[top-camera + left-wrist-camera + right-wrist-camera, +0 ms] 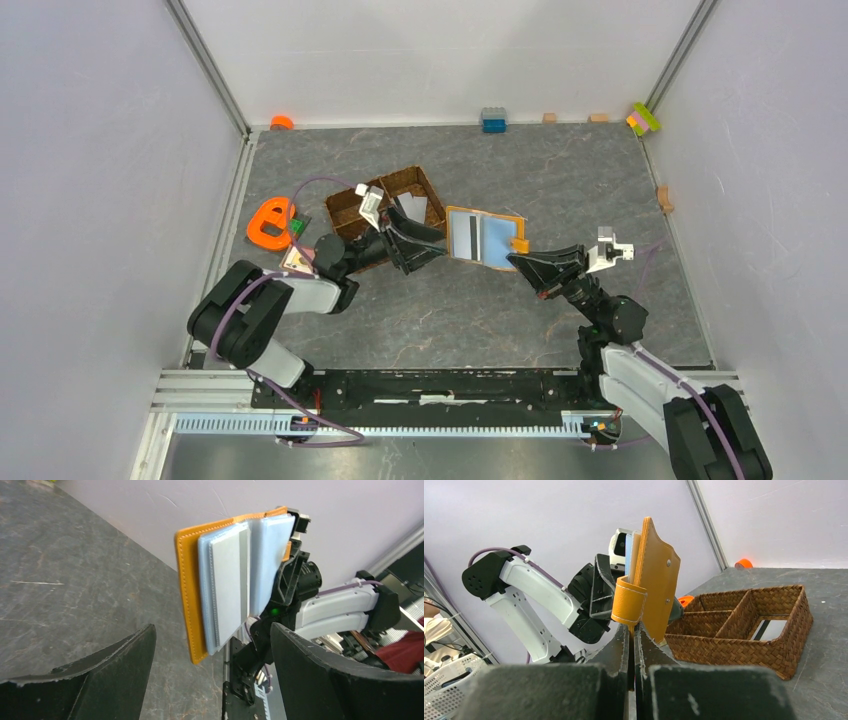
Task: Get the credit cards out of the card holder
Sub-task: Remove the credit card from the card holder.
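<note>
The orange card holder [485, 238] is open and held up off the table, its pale blue lining facing my left arm. My right gripper [520, 259] is shut on its right edge by the snap tab, which also shows in the right wrist view [633, 630], with the holder [656, 587] standing upright above the fingers. A pale grey card [227, 585] sits in the holder's [187, 595] slots. My left gripper [432, 245] is open and empty, just short of the holder's left edge, its jaws wide apart [212, 652]. A pale card [413, 208] lies in the woven tray.
The brown woven divided tray [350, 205] stands behind my left gripper and also shows in the right wrist view [744, 630]. An orange e-shaped toy [270, 222] lies at the left. Toy bricks [493, 120] line the back wall. Walls enclose three sides.
</note>
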